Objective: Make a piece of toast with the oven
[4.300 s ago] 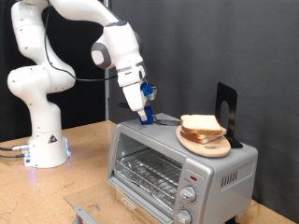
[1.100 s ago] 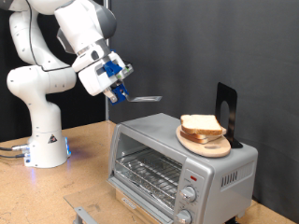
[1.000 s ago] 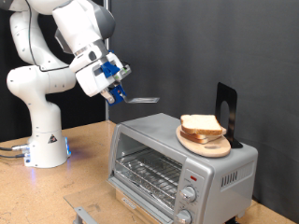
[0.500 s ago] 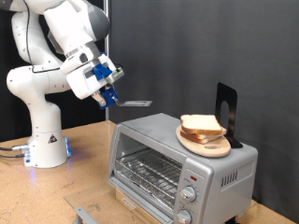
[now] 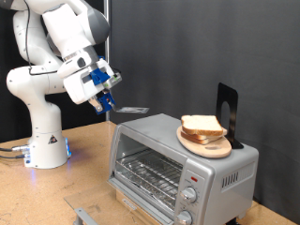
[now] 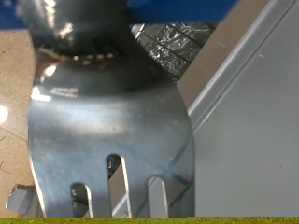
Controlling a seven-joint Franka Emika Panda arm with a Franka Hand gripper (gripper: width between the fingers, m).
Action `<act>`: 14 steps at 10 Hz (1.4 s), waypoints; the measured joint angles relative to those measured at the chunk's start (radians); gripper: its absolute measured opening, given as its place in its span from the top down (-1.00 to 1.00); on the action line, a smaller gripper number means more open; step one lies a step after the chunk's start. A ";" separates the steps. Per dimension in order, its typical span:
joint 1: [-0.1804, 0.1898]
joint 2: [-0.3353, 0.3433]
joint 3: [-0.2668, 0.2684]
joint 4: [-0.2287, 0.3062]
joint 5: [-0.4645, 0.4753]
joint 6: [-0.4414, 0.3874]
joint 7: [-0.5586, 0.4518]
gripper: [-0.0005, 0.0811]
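Note:
The silver oven (image 5: 178,161) stands on the wooden table, its wire rack (image 5: 150,172) showing at the front. On its top, a round wooden plate (image 5: 208,142) carries the pale slices of toast (image 5: 201,125). My gripper (image 5: 106,99) hangs to the exterior view's left of the oven, above its top corner, and is shut on the handle of a metal slotted spatula (image 5: 134,110). The blade points toward the toast but is well short of it. The spatula blade (image 6: 112,121) fills the wrist view, with the oven's silver top (image 6: 252,121) beyond it.
A black upright object (image 5: 228,112) stands on the oven top behind the plate. The robot's white base (image 5: 42,141) is at the exterior view's left on the wooden table (image 5: 89,178). A grey metal piece (image 5: 84,215) lies at the bottom edge.
The arm has swung away from the oven top toward the exterior view's left and slightly up, carrying the spatula. The toast and plate have not moved.

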 joint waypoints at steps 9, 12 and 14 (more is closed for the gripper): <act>-0.002 0.227 0.132 0.114 0.001 0.184 0.137 -0.20; -0.002 0.283 0.152 0.148 0.004 0.216 0.149 -0.20; -0.001 0.310 0.160 0.166 0.004 0.216 0.151 -0.20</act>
